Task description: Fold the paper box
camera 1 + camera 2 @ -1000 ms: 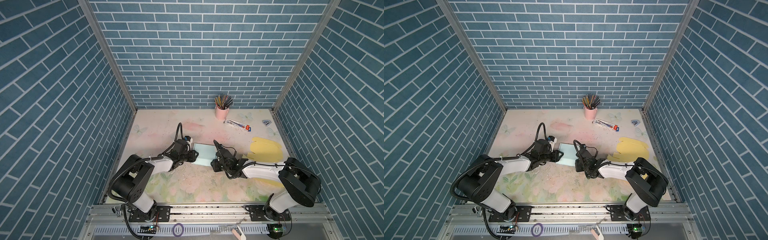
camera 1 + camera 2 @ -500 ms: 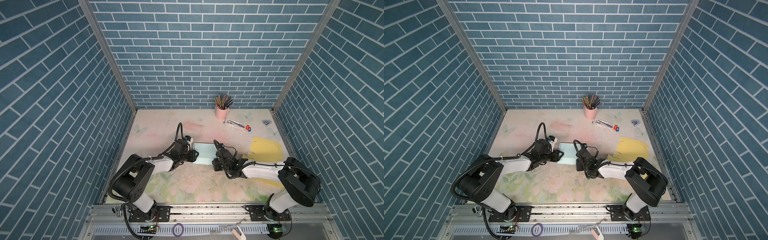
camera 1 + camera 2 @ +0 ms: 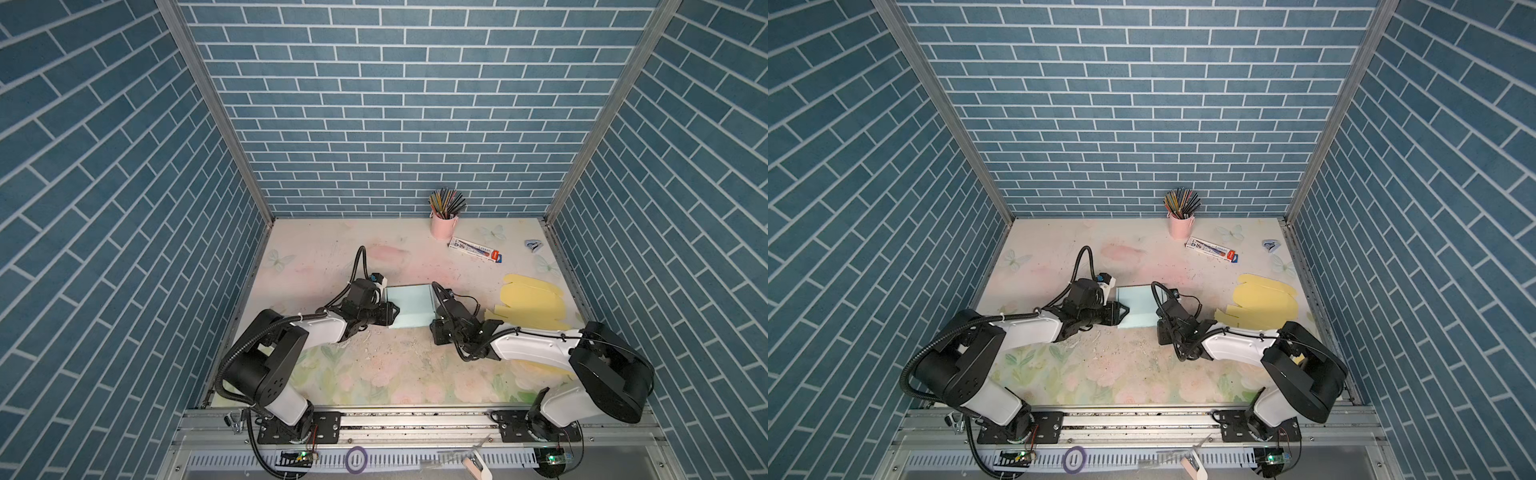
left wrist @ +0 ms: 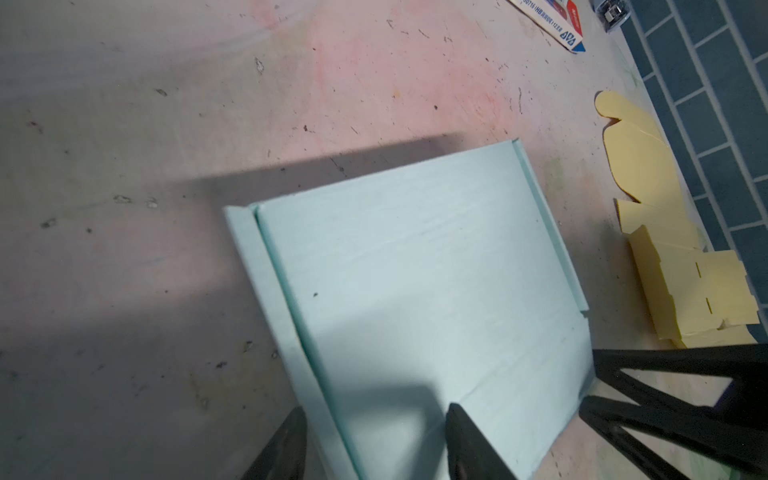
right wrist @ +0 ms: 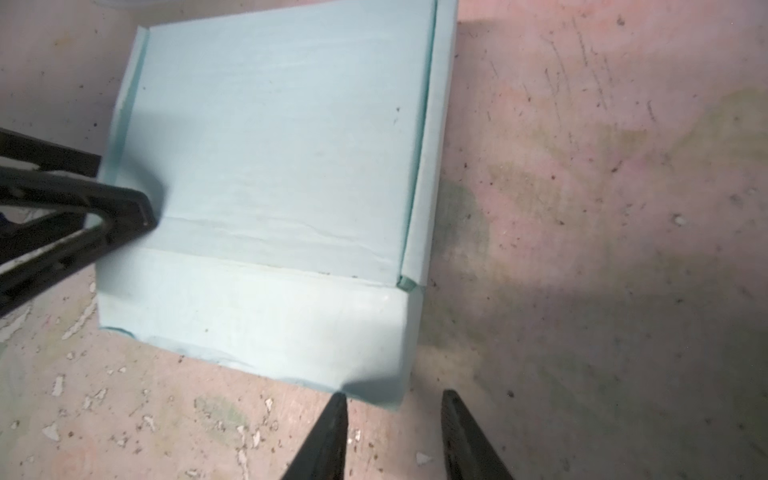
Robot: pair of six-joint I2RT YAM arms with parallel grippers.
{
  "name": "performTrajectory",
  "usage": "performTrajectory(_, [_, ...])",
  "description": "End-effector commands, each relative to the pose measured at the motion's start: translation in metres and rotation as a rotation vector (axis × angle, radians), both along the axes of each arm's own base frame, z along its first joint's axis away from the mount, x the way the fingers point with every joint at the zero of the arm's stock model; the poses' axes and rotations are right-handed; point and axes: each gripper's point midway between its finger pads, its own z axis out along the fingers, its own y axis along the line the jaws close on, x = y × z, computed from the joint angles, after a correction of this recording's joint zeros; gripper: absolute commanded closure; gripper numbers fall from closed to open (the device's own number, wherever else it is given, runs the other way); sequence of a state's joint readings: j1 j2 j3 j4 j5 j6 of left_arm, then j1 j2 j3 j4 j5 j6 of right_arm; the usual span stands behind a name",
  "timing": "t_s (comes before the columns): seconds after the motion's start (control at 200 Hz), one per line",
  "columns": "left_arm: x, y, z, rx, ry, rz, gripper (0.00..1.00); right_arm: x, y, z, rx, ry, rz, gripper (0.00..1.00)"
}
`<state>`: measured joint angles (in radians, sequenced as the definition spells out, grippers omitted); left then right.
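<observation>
Two grippers flank the pale blue folded paper box (image 3: 409, 305): left gripper (image 4: 374, 409) spread astride its edge, right gripper (image 5: 392, 395) parted, empty.

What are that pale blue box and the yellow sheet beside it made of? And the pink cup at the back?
Blue box: thin card or stiff paper, matte; crisp creases and a crumpled corner suggest it.
Yellow sheet: probably similar card, matte, with cut tabs and slits.
Pink cup: smooth, maybe painted metal or plastic; too small to tell.
</observation>
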<state>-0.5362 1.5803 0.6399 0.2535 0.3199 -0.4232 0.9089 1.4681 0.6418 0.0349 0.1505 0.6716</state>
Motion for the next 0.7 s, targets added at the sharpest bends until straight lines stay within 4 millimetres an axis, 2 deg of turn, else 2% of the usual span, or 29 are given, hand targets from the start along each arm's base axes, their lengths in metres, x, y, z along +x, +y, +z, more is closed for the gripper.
performTrajectory(0.0, [-0.005, -0.002, 0.011, 0.006, 0.01, -0.023, 0.4, -0.004, -0.002, 0.012, 0.024, -0.013, 0.017, 0.59])
performTrajectory(0.22, [-0.006, 0.002, 0.026, 0.015, -0.016, -0.014, 0.27, -0.008, -0.007, 0.033, 0.048, -0.035, 0.027, 0.53])
performTrajectory(0.365, [-0.013, 0.014, 0.038, 0.037, -0.041, 0.014, 0.17, -0.006, -0.011, 0.045, 0.048, -0.037, 0.048, 0.51])
performTrajectory(0.475, [-0.025, 0.018, 0.047, 0.024, -0.045, 0.024, 0.2, -0.003, -0.01, 0.045, 0.066, -0.015, 0.07, 0.51])
performTrajectory(0.61, [-0.05, 0.01, 0.043, 0.031, -0.042, 0.01, 0.31, 0.002, -0.004, 0.042, 0.086, 0.011, 0.1, 0.51])
performTrajectory(0.695, [-0.059, 0.009, 0.037, 0.018, -0.032, 0.015, 0.38, 0.009, 0.0, 0.05, 0.092, -0.002, 0.123, 0.52])
